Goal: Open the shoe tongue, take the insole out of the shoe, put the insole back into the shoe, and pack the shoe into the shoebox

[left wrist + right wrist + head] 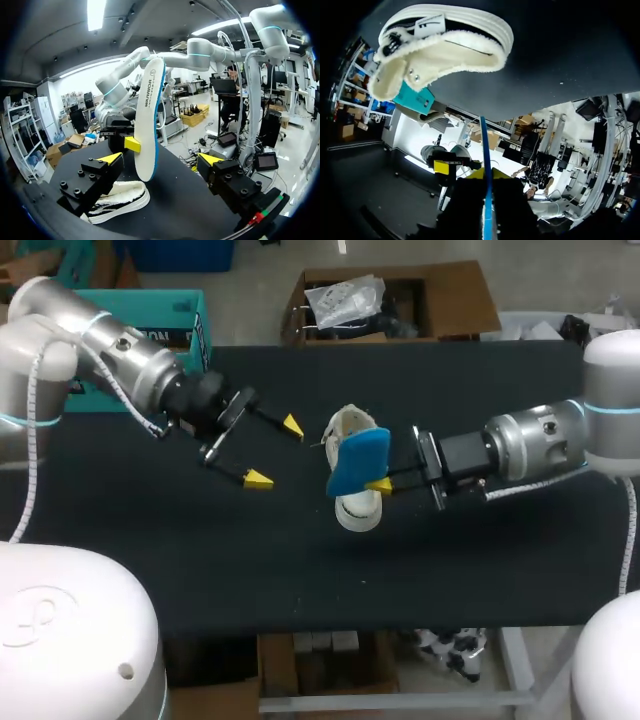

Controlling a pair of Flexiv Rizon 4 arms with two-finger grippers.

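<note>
the right jaws are clamped on a blue-topped white foam insole (358,462), held on edge over the white fleecy shoe (352,512) that lies on the black table (200,540). the left jaws stand wide apart near the shoe.

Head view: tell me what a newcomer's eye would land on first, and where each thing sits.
The blue insole stands out first, pinched in the right hand and held up over the cream shoe at the middle of the black table. Next comes the left hand, its yellow-tipped fingers spread wide and empty, on the left arm's side of the shoe.
</note>
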